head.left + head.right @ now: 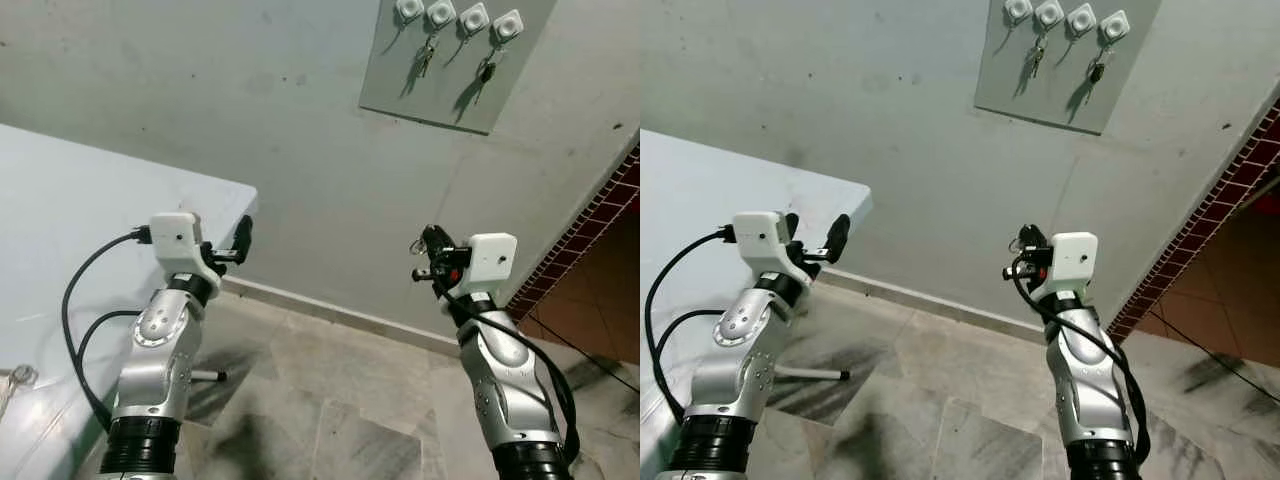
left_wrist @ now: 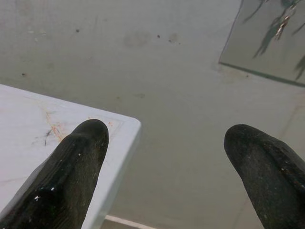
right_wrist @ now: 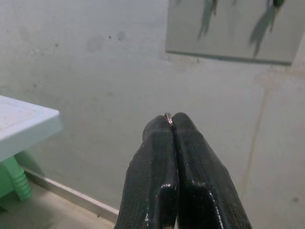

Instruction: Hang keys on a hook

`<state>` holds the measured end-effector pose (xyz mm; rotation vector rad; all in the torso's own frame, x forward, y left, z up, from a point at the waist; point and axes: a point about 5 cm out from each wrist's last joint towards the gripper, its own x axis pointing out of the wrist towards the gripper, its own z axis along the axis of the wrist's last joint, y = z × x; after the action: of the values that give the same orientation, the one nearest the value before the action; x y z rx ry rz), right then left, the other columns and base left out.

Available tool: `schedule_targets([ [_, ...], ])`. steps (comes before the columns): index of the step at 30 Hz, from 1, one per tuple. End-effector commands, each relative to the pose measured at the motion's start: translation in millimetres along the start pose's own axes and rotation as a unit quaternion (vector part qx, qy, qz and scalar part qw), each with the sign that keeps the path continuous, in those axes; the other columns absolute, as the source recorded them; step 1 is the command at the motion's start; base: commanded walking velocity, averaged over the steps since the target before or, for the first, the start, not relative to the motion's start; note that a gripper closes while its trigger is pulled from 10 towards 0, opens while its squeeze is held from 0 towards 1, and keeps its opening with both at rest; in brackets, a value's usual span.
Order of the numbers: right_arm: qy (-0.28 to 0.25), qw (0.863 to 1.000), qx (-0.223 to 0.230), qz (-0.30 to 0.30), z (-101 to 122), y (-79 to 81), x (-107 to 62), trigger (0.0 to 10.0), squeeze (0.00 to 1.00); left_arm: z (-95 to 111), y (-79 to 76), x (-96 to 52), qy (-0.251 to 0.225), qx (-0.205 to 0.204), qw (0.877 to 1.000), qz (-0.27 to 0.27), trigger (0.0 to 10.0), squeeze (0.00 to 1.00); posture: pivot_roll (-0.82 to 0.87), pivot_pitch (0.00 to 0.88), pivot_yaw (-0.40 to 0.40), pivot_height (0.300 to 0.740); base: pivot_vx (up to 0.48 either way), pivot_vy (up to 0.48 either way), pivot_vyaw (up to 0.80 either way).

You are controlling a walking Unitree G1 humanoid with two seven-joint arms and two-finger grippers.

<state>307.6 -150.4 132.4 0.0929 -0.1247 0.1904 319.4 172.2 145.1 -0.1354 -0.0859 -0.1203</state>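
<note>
While pinched: right claw, key ring.

The keys are being pinched in the right claw, held up in the air in front of the wall, well below the hooks. A silvery ring is poking out just past the tips of the pressed-together fingers; the rest of the bunch can't be made out.

The hooks are sitting in a row of four white square mounts along the top of a grey panel on the wall. Two of them are already carrying hanging keys.
</note>
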Motion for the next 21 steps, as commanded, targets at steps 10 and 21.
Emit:
schedule_targets([
  [10, -0.002, 1.000, -0.009, -0.008, 3.3, -7.3, -1.2, 10.0, 0.00, -0.4, -9.2, 2.5, 0.002, -0.017, 1.000, -0.002, 10.0, 0.00, 0.02, 0.000, -0.070, 0.732, 0.000, 0.000, -0.66],
  [21, -0.005, 1.000, -0.005, -0.017, 5.3, -9.3, -1.1, 10.0, 0.00, -2.8, -11.1, 2.4, 0.011, -0.018, 1.000, 0.001, 10.0, 0.00, 0.02, 0.000, -0.074, 0.732, 0.000, 0.000, -0.53],
])
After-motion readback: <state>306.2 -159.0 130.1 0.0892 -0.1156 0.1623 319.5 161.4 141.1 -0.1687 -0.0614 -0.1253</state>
